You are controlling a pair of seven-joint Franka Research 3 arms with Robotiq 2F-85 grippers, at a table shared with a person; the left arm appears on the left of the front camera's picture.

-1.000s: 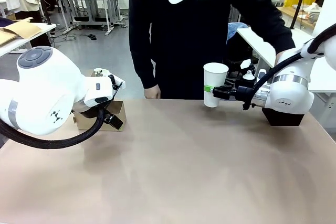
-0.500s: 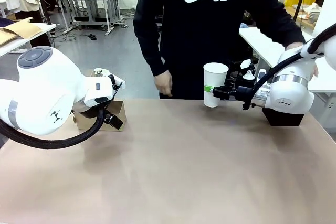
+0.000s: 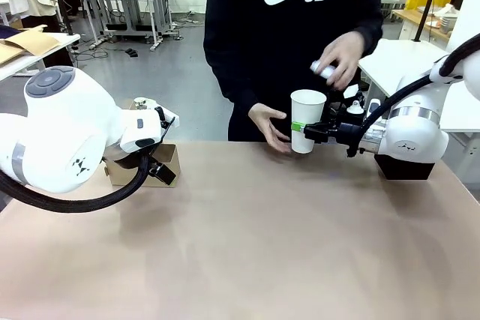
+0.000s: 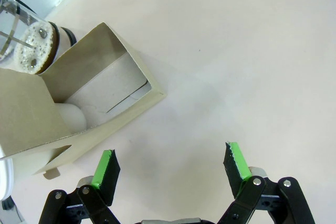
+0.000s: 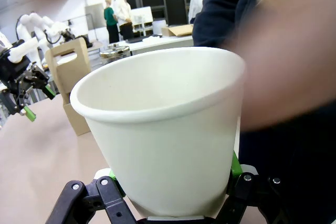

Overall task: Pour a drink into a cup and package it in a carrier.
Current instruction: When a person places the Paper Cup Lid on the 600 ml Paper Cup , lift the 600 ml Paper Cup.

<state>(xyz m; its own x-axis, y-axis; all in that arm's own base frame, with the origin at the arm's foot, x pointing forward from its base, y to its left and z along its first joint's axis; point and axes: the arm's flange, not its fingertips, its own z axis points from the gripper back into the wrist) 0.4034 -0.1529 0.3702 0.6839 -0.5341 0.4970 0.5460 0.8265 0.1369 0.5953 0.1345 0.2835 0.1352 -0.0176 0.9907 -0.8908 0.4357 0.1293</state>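
Cup (image 3: 307, 114) held up for its lid, clamped in the right gripper (image 3: 304, 128).
The white paper cup sits upright between that gripper's closed fingers, and no liquid shows on its inner wall, though pouring looks done. A person's hand (image 3: 268, 124) hovers just beside the fingertips, the other hand (image 3: 341, 56) above them holding something small and blurred. The next move likely calls for holding steady. The left gripper (image 4: 170, 161) hangs released, the cardboard carrier (image 4: 105, 77) just ahead of it. The tan table (image 3: 247, 237) is smooth, with a grey-floored workshop beyond.
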